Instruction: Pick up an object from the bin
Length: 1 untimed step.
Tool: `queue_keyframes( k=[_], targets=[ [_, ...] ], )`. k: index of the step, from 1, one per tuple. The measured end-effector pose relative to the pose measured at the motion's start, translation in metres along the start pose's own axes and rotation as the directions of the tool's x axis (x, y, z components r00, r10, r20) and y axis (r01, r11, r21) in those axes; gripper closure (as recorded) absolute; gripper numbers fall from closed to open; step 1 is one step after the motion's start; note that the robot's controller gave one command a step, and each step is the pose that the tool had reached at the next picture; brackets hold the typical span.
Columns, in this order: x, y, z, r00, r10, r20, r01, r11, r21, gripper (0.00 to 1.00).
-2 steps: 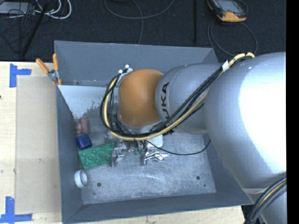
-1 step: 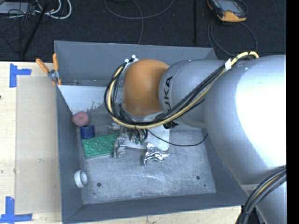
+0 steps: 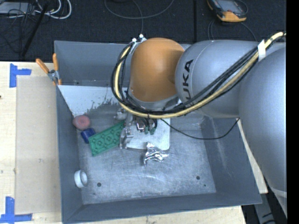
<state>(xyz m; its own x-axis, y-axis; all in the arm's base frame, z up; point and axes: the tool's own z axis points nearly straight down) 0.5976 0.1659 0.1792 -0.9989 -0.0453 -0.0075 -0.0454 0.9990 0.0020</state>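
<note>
As the camera view looks down into the grey metal bin (image 3: 140, 186), the gripper (image 3: 126, 136) sits low, right at the right-hand edge of the flat green studded plastic plate (image 3: 105, 140), and that plate is our landmark. Is the gripper spread or pinched? I cannot tell, because the orange wrist cover (image 3: 154, 69) and its cables crowd the spot. Touching the plate or just above it? Can't call that either.

Just left of the plate there's a small blue block (image 3: 87, 135), and up and left of the plate a pink round lump (image 3: 81, 122). To the plate's right, a white flat sheet (image 3: 160, 137) lies partly under the wrist. Lower right of the plate sits a crumpled silvery foil scrap (image 3: 154, 155). Well below the plate, toward the bin's near left corner, a small white round cap (image 3: 81, 178) stands alone.

The plate looks the likeliest pick. I'd judge it light, stiff and thin, with slick faces. Lying flat on the bin floor, it gives little to bite on. The best bet is to pinch across a narrow edge or a corner, since a squeeze from straight above may simply slide it along.
</note>
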Motion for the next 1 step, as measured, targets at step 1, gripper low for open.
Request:
queue_keyframes(
  k=[1],
  targets=[
    [-0.0066,0.0054,-0.1651,0.997,0.077,0.002,-0.077,0.997,0.000,1.00]
  ],
)
